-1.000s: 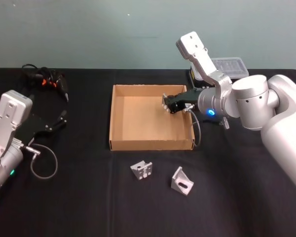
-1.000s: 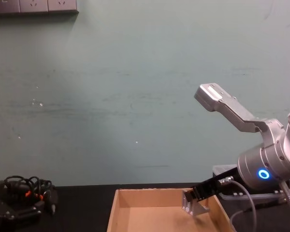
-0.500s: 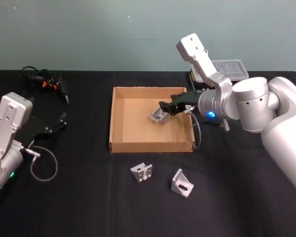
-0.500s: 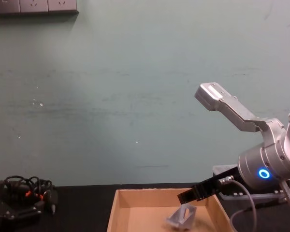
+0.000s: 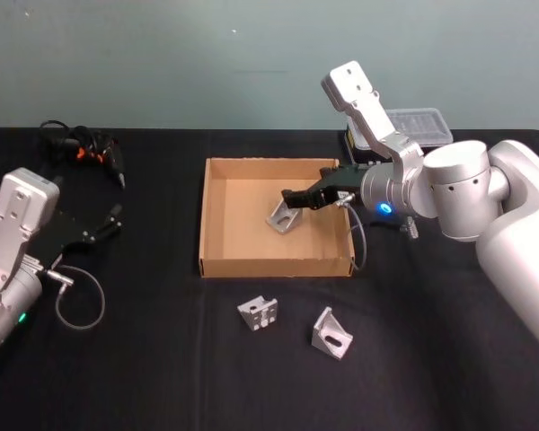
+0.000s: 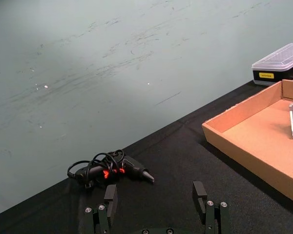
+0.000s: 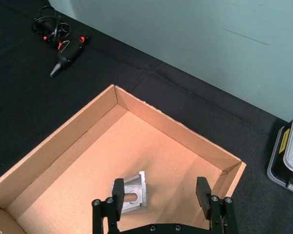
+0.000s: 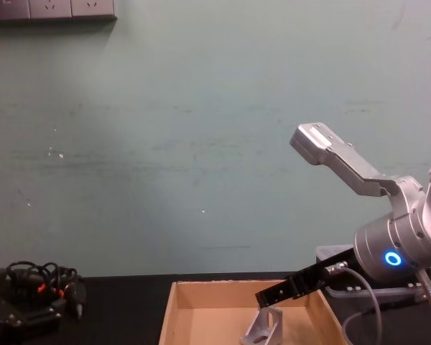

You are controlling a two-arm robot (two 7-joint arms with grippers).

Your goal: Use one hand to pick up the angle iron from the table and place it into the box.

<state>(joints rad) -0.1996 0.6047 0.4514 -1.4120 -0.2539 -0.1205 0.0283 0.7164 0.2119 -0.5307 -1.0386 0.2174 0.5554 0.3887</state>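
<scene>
Table [image 5: 144,359]: black top, everything below sat on or over it.
Left gripper [image 5: 113,222]: parked near the table's left edge, low over the top, fingers spread wide with nothing between them, well apart from the box.
Cable bundle [image 5: 81,148]: black with orange bits, back-left on the table, behind the left gripper.
Box [image 5: 203,215]: tan cardboard tray, mid-table, no lid.
Angle iron [image 5: 283,216]: inside the box, on its floor, a little right of centre, clear of all four walls.
Right gripper [image 5: 294,197]: reached in over the box from the right-hand wall and hung just above the angle iron, jaws wide apart, holding nothing. In the wrist view the iron lay just beside one finger [image 7: 118,194]; contact could not be told.
Second angle iron [image 5: 259,312]: on the table just in front of the box.
Third angle iron [image 5: 331,332]: on the table, right of the second, not touching it.
Black case [image 5: 419,123]: clear lid, back-right, behind the right arm.
</scene>
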